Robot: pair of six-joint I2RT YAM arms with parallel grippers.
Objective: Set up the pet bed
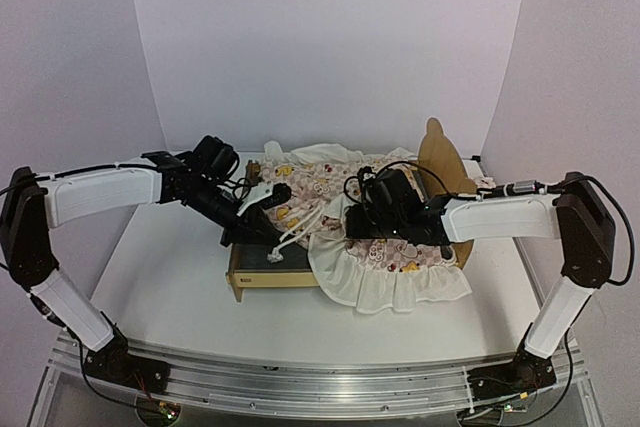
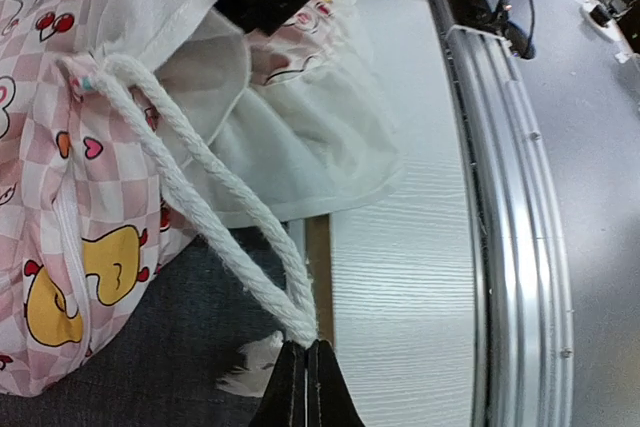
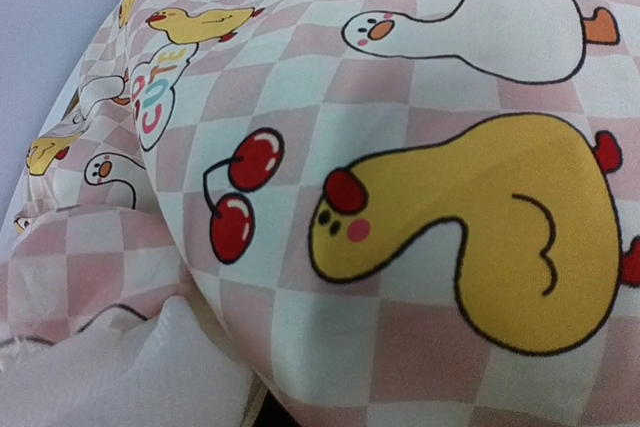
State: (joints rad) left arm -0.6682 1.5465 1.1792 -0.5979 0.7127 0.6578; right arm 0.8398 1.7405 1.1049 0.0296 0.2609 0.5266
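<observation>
The pet bed (image 1: 268, 278) stands mid-table, a light-wood frame with its eared headboard (image 1: 441, 161) on the right. A pink checked duck quilt (image 1: 392, 259) with a cream ruffle lies over it and spills off the front. My left gripper (image 1: 277, 196) is over the bed's left end, shut (image 2: 306, 345) on a loop of white rope (image 2: 190, 162) that runs to a pink checked cushion (image 2: 60, 197). The grey base (image 2: 170, 347) and wood rail (image 2: 319, 267) lie under it. My right gripper (image 1: 358, 219) sits on the quilt (image 3: 400, 147), shut on a fold, its fingertips hidden by cloth.
The white table (image 1: 165, 267) stretches left and in front of the bed. An aluminium rail (image 1: 320, 383) with both arm bases runs along the near edge, and white table lies between the rail (image 2: 510, 207) and the bed in the left wrist view.
</observation>
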